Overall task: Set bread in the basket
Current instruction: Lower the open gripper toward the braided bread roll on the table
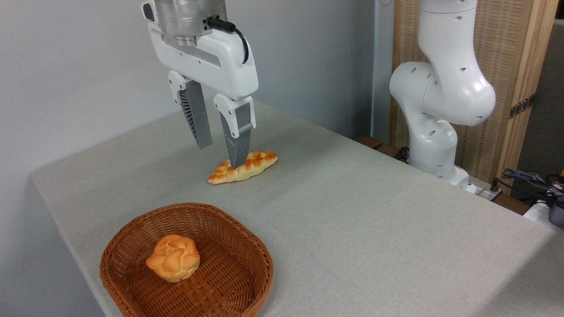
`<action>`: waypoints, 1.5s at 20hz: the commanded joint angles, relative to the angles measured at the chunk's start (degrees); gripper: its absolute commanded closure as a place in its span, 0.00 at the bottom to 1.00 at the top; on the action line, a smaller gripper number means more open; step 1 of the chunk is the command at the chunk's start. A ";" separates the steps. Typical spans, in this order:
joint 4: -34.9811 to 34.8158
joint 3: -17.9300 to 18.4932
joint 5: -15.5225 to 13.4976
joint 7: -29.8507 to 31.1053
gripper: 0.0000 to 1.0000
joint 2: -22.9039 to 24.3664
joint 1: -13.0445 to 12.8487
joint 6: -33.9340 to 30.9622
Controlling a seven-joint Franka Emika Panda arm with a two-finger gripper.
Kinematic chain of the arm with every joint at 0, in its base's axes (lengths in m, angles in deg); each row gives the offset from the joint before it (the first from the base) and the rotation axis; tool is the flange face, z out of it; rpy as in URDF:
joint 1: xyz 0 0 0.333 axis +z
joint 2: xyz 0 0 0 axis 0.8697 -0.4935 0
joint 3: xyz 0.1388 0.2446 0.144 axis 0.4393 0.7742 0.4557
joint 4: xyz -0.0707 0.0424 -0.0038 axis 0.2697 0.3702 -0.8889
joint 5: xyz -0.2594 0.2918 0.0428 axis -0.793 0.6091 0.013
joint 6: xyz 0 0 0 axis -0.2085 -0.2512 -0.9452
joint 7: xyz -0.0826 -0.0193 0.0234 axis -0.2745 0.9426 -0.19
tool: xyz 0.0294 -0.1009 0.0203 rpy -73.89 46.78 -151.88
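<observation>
Here the gripper [220, 154] hangs in the upper left of the frame with its fingers [237, 147] spread apart and holding nothing. The bread [253, 165] lies on the worktop [374, 220] at centre frame, its long axis running lower left to upper right. The right finger's tip overlaps the loaf's middle; contact is unclear. The basket [132, 246], holding a small bun [173, 257], sits lower left, well apart.

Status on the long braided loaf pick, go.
Gripper open, hanging high, nearer the camera than the long braided loaf, nothing held. Loaf flat on the table, outside the wicker basket. Round knotted bun already in the basket; path looks clear.
</observation>
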 commanded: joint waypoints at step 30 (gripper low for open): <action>-45.73 0.15 -2.58 12.27 0.00 17.97 -27.18 29.39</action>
